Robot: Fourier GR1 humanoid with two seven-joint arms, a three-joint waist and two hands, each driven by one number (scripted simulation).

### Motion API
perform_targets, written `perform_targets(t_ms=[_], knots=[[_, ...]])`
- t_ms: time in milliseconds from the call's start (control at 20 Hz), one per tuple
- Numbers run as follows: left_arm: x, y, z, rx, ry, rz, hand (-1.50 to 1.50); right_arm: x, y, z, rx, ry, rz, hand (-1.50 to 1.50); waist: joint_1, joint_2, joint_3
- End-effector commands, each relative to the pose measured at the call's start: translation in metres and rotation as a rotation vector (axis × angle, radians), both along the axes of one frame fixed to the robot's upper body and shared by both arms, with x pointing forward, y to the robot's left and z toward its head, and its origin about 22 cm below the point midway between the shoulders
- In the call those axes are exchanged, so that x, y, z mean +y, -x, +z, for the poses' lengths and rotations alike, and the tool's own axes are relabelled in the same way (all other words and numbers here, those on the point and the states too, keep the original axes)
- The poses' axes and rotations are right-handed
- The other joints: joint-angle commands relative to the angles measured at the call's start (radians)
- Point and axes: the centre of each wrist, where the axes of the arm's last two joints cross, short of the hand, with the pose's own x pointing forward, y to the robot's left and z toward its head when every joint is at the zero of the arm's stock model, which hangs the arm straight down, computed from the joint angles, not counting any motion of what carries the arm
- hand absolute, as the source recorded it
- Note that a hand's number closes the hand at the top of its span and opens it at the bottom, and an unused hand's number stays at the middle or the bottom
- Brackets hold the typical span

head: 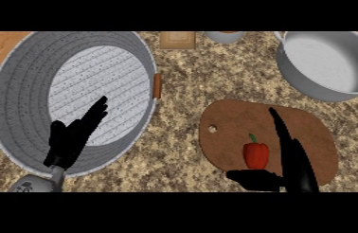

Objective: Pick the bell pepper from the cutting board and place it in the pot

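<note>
The right hand [293, 165] is open around the red pepper [256, 154] on the cutting board [231, 123], not gripping. The left hand [73, 137] rests open. The pot [321, 61] sits well apart

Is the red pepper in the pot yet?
No. The bell pepper stands on the cutting board; the pot sits apart.

We count one bell pepper [256, 154], one cutting board [231, 128], one pot [318, 66], one large grey pan [28, 94], two robot hands: left [73, 137], right [293, 165].
</note>
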Motion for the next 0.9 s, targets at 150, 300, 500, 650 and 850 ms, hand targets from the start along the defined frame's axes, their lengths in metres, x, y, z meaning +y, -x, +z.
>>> perform_targets(t_ms=[150,300,500,650,850], knots=[[-0.028,-0.002,-0.027,0.047,0.063,0.0,0.0,-0.017,0.002,-0.026,0.087,0.055,0.006,-1.5,-0.013,0.009,-0.017],[-0.025,-0.006,-0.015,0.038,0.086,-0.005,0.0,-0.031,0.004,-0.039,0.029,0.079,-0.029,-1.5,-0.013,0.008,-0.017],[-0.019,-0.002,-0.018,0.044,0.082,-0.009,0.0,-0.045,0.014,-0.035,-0.007,0.068,-0.032,-1.5,-0.014,0.007,-0.017],[-0.025,-0.002,-0.014,0.054,0.073,-0.003,0.0,-0.042,0.012,-0.035,-0.016,-0.008,-0.014,-1.5,-0.009,0.008,-0.017],[-0.029,0.0,-0.023,0.037,0.088,0.002,0.0,-0.043,0.019,-0.046,-0.08,-0.133,0.008,-1.5,-0.012,0.008,-0.017]])
